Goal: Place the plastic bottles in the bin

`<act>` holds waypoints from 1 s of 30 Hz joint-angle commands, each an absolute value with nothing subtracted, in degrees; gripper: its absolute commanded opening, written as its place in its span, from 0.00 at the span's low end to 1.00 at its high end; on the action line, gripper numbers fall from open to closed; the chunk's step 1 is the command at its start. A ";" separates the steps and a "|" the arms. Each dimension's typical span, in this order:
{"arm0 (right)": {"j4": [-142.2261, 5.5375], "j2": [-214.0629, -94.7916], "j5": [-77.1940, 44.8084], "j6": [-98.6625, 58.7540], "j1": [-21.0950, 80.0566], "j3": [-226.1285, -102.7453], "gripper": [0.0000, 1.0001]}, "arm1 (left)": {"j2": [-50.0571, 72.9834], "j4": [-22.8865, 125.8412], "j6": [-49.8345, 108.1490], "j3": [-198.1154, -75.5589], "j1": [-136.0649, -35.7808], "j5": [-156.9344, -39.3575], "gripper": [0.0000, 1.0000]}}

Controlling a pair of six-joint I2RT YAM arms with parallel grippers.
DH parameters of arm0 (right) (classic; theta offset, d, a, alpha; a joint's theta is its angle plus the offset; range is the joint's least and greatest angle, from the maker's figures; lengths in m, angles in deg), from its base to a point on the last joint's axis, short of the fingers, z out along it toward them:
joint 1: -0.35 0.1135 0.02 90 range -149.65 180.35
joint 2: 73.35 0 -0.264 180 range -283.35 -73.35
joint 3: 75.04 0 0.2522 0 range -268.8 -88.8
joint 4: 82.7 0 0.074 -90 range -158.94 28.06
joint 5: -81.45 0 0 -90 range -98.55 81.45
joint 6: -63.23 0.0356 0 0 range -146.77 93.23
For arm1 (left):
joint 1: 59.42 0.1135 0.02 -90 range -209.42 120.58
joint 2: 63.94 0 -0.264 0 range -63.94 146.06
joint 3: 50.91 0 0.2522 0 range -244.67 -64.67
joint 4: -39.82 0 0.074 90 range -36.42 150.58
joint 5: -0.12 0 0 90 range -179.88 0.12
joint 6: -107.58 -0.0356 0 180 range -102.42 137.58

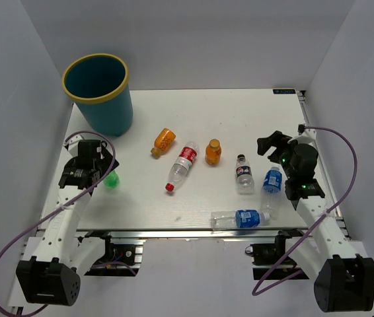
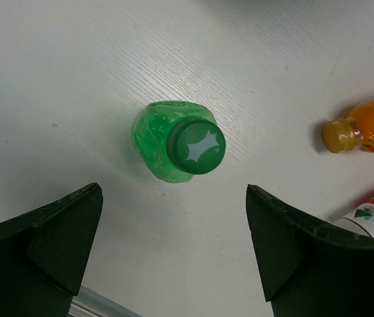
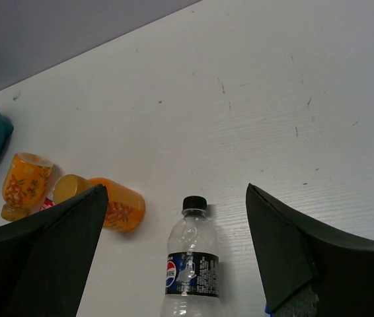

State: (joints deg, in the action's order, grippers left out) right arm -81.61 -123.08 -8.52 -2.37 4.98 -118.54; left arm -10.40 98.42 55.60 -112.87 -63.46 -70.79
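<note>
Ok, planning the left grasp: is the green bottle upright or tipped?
Upright: the left wrist view looks down on the green bottle, its cap facing the camera and its body directly beneath.

green bottle (image 1: 112, 179) at left gripper (image 1: 102, 169) tip, bin (image 1: 98, 99) ahead; red-label bottle (image 1: 182, 165) and orange bottles (image 1: 213, 152) left of right gripper (image 1: 271, 143).

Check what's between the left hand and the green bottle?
Nothing but bare table. The left wrist view shows the open left hand just short of the green bottle, not touching it.

Teal yellow-rimmed bin (image 1: 108, 113), green bottle (image 2: 176, 149), white table (image 1: 240, 117)
</note>
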 commanded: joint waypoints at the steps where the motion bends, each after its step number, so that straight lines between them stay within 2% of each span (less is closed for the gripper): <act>1: -81.15 -124.06 -6.97 -3.04 4.92 -121.50 0.89 | -8.41 97.87 57.65 -113.71 -63.20 -66.27 0.98; 4: -82.91 -124.15 -8.02 -2.34 4.92 -120.88 0.89 | -7.08 100.07 59.85 -113.89 -63.29 -62.73 0.98; 16: -84.85 -122.74 -2.84 0.04 4.84 -119.21 0.89 | -1.37 91.91 60.73 -111.34 -63.29 -66.33 0.98; 24: -84.67 -122.74 -4.68 0.39 4.92 -118.95 0.89 | 2.77 89.18 62.67 -109.32 -63.47 -63.96 0.98; 27: -84.67 -122.74 -4.86 0.57 4.84 -118.86 0.89 | 2.94 88.39 62.75 -109.23 -63.47 -64.22 0.92; 30: -85.11 -122.74 -5.74 0.91 4.92 -118.77 0.89 | 2.42 88.65 62.84 -109.67 -63.47 -63.96 0.81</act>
